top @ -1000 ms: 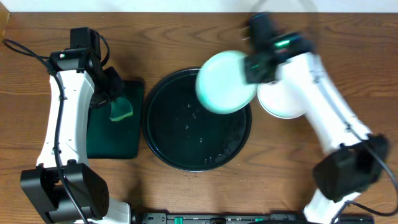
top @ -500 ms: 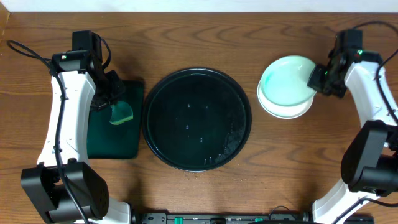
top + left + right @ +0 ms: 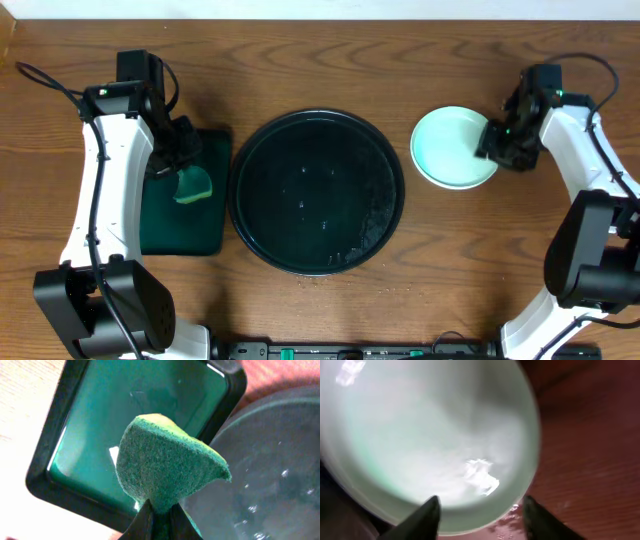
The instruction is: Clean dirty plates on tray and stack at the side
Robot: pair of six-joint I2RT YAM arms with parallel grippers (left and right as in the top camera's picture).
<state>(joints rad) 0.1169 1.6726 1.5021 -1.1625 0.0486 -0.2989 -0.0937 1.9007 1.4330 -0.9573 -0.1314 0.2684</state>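
Observation:
The round black tray (image 3: 318, 250) lies mid-table with only water drops on it; its rim (image 3: 270, 425) also shows in the left wrist view. To its right a pale-mint plate (image 3: 450, 148) rests on the wood on top of another plate. My right gripper (image 3: 492, 142) is at that plate's right edge, open: in the right wrist view one finger is over the plate (image 3: 430, 435) and the other over the table, gripper (image 3: 481, 516). My left gripper (image 3: 180, 170) is shut on a green sponge (image 3: 193, 185), held above the rectangular tray; sponge (image 3: 165, 470), gripper (image 3: 160, 517).
A rectangular dark green tray (image 3: 160, 225) lies left of the black tray, under the sponge, and shows as tray (image 3: 90, 425) in the left wrist view. Cables run along my two arms. Wet spots mark the wood by the plate (image 3: 520, 520).
My right arm carried the plate from above the black tray to the stack on the right, set it down, and its jaws opened. The left arm and sponge stayed put.

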